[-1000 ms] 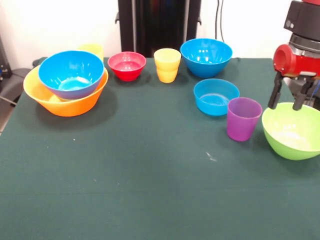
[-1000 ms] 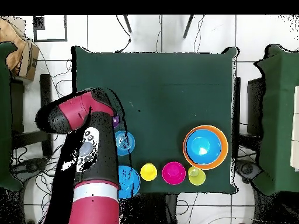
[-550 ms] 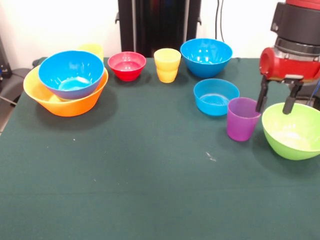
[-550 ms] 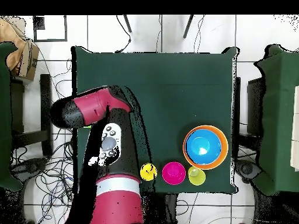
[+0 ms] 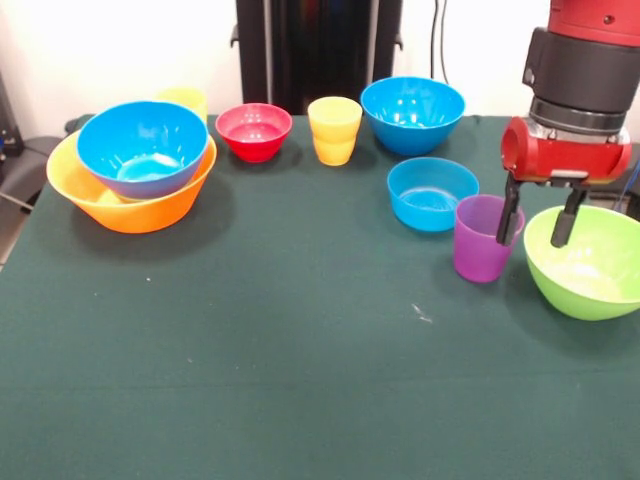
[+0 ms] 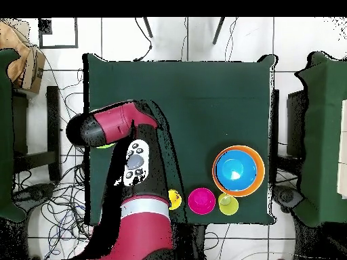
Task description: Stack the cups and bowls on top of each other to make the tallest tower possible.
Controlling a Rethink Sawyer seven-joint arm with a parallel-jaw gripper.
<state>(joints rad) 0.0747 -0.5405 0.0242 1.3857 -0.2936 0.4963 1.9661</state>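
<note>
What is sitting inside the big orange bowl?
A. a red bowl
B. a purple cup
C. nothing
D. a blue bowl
D: in the front view a large blue bowl rests nested inside the orange bowl, while the purple cup and the red bowl stand on the table by themselves.

A dark green table (image 5: pixel 300 380) fills the front view, with a small pale speck (image 5: pixel 424 316) toward 4 o'clock. In the overhead view a tiled floor (image 6: pixel 169 37) surrounds the table, cables (image 6: pixel 41 200) trail at 8 o'clock, a cardboard box (image 6: pixel 20 51) at 10 o'clock
</note>
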